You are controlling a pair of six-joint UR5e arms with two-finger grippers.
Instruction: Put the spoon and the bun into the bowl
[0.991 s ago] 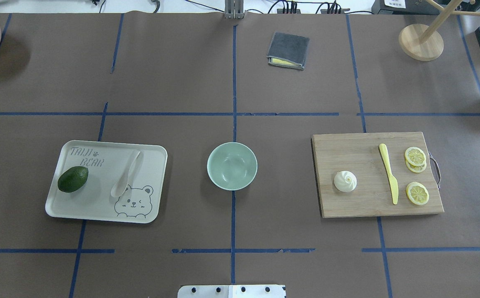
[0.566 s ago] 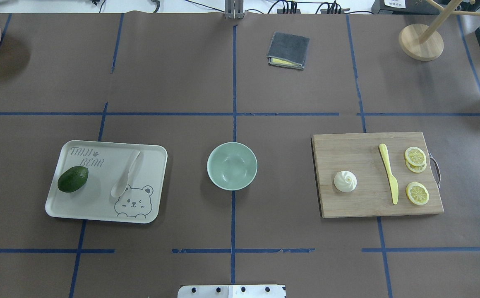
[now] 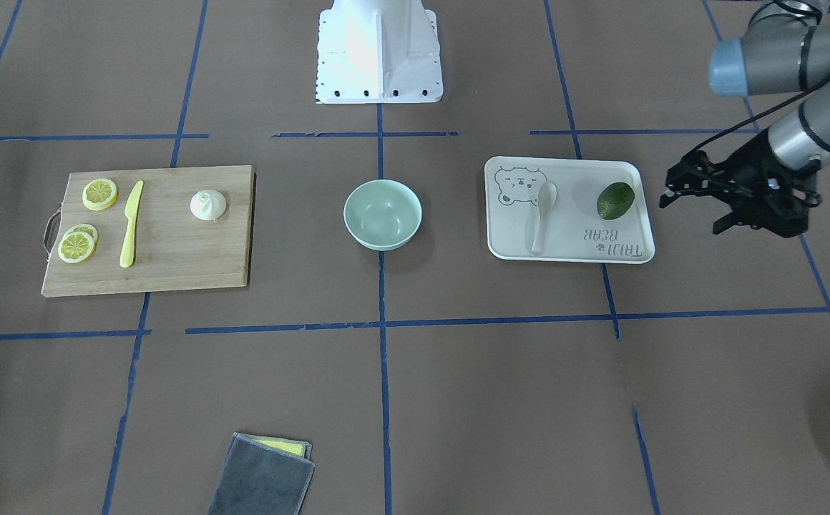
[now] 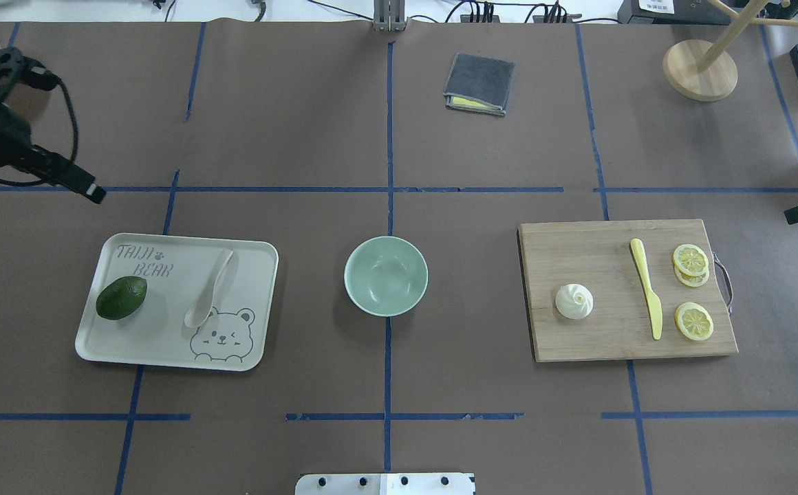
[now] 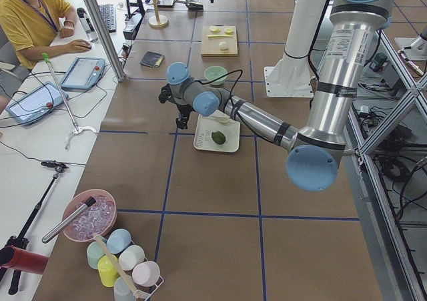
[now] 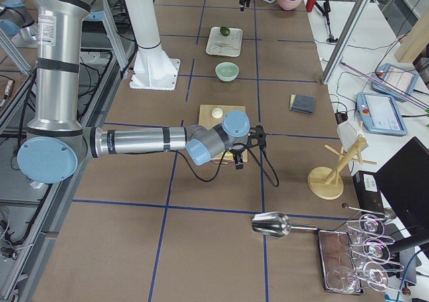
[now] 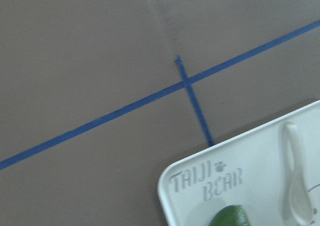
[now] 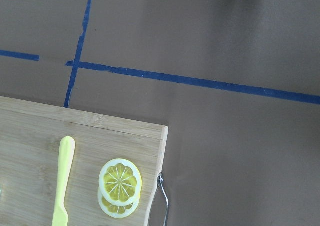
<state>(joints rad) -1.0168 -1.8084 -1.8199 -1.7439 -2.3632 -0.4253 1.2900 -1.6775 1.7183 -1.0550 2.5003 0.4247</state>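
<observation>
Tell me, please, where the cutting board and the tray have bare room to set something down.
The bamboo cutting board is bare along its left half around the white pleated bun, up to the yellow plastic knife; right of it, the yellow lemon slices crowd it. The beige bear tray is bare between the green avocado and the pale spoon.
</observation>
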